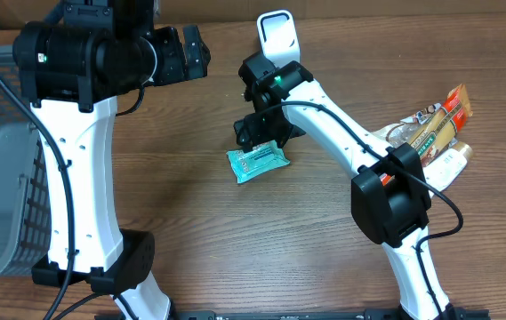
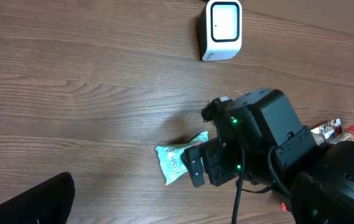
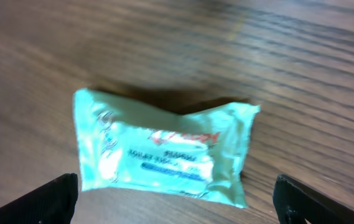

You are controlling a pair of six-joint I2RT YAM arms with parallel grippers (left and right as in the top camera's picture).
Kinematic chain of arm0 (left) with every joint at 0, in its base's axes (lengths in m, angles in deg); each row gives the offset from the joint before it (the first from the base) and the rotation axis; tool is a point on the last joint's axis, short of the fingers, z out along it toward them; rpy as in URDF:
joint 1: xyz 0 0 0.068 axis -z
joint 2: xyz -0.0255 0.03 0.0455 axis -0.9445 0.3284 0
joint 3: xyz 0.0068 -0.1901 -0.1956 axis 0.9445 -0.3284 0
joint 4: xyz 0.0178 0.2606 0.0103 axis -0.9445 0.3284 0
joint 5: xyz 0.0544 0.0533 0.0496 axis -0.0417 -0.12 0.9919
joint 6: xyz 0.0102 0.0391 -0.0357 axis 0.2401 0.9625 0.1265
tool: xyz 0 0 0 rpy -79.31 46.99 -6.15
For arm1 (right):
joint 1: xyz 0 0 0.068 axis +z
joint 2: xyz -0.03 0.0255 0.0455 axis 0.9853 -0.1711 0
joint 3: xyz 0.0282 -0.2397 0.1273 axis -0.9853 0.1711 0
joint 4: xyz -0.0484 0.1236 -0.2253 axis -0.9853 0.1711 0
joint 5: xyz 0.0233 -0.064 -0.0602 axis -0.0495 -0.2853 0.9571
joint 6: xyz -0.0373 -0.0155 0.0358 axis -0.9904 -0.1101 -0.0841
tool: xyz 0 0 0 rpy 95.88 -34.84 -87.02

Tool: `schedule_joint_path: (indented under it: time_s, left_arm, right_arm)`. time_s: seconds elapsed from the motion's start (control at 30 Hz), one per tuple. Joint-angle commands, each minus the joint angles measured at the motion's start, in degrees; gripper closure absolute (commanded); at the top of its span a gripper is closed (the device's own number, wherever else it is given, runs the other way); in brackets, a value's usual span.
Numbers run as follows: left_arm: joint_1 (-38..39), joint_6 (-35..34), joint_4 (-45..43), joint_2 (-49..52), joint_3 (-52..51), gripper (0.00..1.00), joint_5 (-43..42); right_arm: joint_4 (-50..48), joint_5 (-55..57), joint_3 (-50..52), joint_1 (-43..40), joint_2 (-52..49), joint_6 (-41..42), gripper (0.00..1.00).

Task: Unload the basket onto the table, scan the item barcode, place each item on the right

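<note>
Where the overhead camera looks down, the teal packet [image 1: 257, 163] lies flat on the table [image 1: 190, 222] just under the right fingers [image 1: 240, 133]; the left fingers [image 1: 196, 53] hang spread, well apart. The left wrist view shows it near the white scanner [image 2: 221, 29]. The right wrist view shows the right fingers spread wide, not touching it.
</note>
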Motion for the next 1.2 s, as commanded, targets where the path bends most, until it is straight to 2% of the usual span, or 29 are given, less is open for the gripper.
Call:
schedule_joint_path:
  time_s: [0.0,0.2,0.47,0.67,0.77,0.9,1.03,1.07,1.1,1.13,1.17]
  left_arm:
    - [0.1,0.9,-0.2,0.5,0.3,0.01,0.4]
    - [0.1,0.9,-0.2,0.5,0.3,0.01,0.4]
    - [0.1,0.9,-0.2,0.5,0.3,0.01,0.4]
    - [0.1,0.9,-0.2,0.5,0.3,0.0,0.4]
    - [0.1,0.9,-0.2,0.5,0.3,0.0,0.4]
    - [0.1,0.9,-0.2,0.5,0.3,0.01,0.4]
    - [0.1,0.9,-0.2,0.5,0.3,0.01,0.4]
    - [0.1,0.9,-0.2,0.5,0.3,0.0,0.4]
    - [0.1,0.9,-0.2,0.5,0.3,0.01,0.4]
    - [0.1,0.9,-0.2,0.5,0.3,0.0,0.4]
    - [0.1,0.9,-0.2,0.5,0.3,0.0,0.4]
  right_arm:
    - [0.6,-3.2,-0.5,-0.9,-0.2,-7.7,0.0]
    - [-2.6,-5.4,4.1,-3.4,-0.3,-10.3,0.0]
    - [-6.5,-20.5,12.8,-10.9,-0.3,-14.6,0.01]
    - [-14.0,-34.2,20.8,-12.6,-0.3,-16.0,0.08]
    - [-18.9,-39.2,25.2,-12.2,-0.3,-13.8,0.1]
    - [-26.8,-39.2,30.6,-10.3,-0.3,-5.2,0.14]
    - [-32.9,-38.0,34.4,-8.7,-0.3,2.4,0.25]
    - [-33.4,-37.1,34.7,-8.6,-0.3,4.0,0.3]
    - [-33.5,-36.2,34.7,-8.5,-0.3,5.0,0.38]
    - [-33.7,-35.5,34.7,-8.5,-0.3,5.9,0.57]
    - [-34.0,-35.3,34.7,-8.5,-0.3,6.7,0.67]
